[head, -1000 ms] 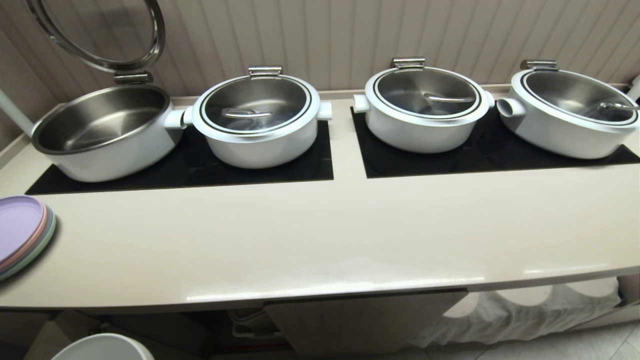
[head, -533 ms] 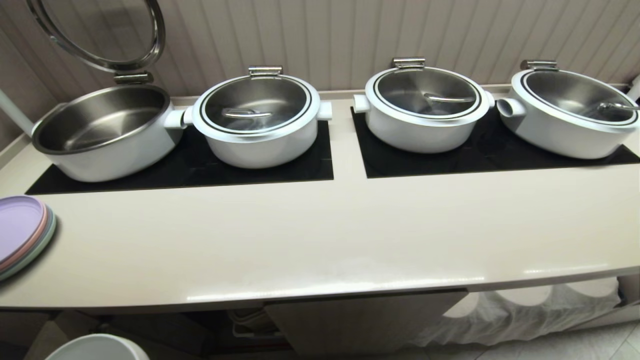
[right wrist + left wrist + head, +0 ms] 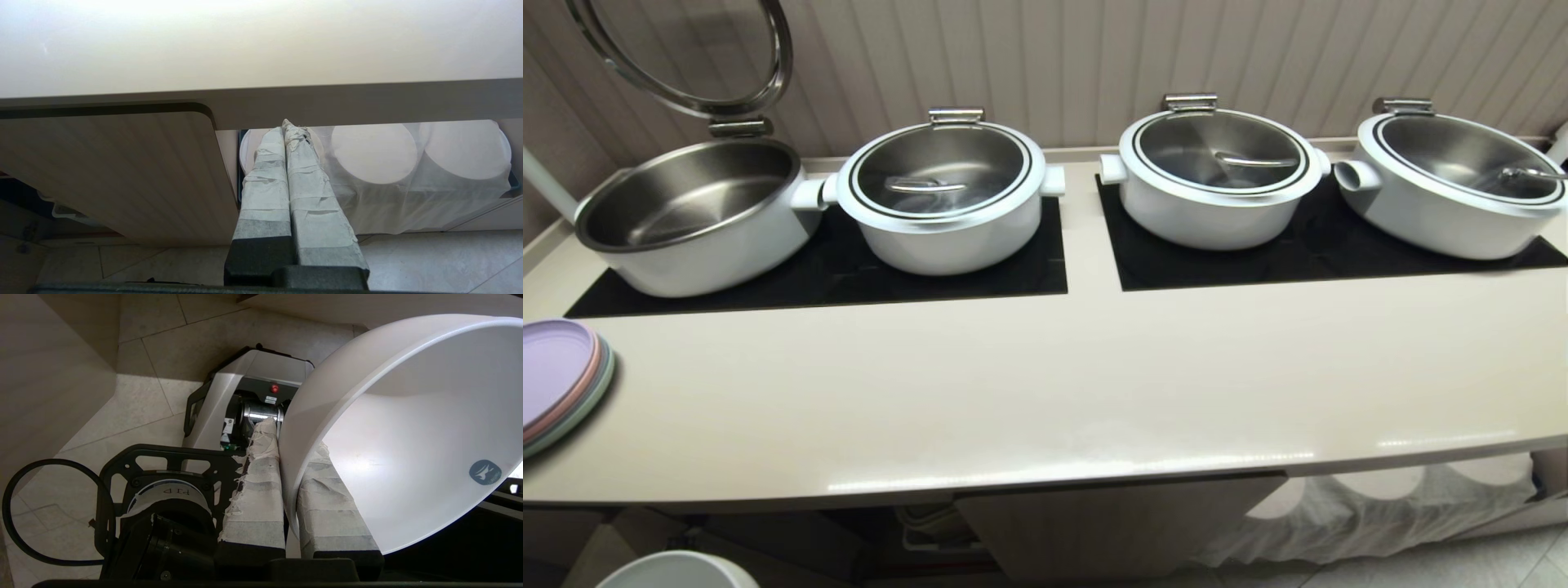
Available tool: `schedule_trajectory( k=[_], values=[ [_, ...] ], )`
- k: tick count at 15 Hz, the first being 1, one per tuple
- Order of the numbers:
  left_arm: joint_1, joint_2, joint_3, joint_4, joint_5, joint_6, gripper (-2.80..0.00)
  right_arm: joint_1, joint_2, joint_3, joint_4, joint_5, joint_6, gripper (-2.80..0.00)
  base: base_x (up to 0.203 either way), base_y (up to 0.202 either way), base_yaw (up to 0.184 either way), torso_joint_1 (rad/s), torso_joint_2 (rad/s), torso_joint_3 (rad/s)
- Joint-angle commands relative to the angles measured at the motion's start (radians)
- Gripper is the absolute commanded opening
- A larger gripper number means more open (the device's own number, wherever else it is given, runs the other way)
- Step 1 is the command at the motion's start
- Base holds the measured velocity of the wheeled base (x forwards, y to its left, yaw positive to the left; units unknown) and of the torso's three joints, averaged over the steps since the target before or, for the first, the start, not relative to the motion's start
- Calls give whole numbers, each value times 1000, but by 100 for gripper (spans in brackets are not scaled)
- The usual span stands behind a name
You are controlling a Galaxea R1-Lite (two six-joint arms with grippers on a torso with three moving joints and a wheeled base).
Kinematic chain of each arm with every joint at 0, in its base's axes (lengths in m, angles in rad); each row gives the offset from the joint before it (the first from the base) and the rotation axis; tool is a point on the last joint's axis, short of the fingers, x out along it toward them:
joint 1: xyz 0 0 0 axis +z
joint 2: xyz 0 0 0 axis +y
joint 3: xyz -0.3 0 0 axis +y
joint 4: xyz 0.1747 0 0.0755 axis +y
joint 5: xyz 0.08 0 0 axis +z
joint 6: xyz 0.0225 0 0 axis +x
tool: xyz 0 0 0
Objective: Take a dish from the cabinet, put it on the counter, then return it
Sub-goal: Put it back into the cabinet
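Dish [image 3: 408, 428] is pinched by its rim in the left gripper [image 3: 288, 457], low at 7 o'clock below the front edge of the counter [image 3: 1045, 392]. Right gripper [image 3: 288, 130] is squeezed together with nothing in it, facing the cabinet [image 3: 122, 171] door.

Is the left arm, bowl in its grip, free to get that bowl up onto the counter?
Probably yes: the left gripper pinches the bowl below the counter, whose front strip looks bare.
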Motion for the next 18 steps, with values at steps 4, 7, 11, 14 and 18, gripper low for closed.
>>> schedule_trajectory(
  k=[4, 7, 11, 14, 18],
  values=[
    [-2, 5, 0, 4, 1, -4, -280, 0, 2, 0, 0, 0, 1, -280, 0, 0, 0, -51, 98, 58],
    [0, 18, -1, 4, -17, -4, -280, 0, 0, 0, 0, 0, 1, -280, 0, 0, 0, -70, 158, 73],
    [2, 51, -1, 7, -21, -5, -280, 1, 2, 0, 0, 0, 1, -280, 0, 0, 0, -85, 182, 96],
    [3, 65, -4, 33, -36, -9, -280, 0, 2, 0, 0, 0, 1, -280, 0, 0, 0, -107, 225, 118],
    [8, 64, 0, 54, -42, -12, -280, 0, 2, 0, 0, 0, 1, -280, 0, 0, 0, -137, 297, 153]
  ],
)
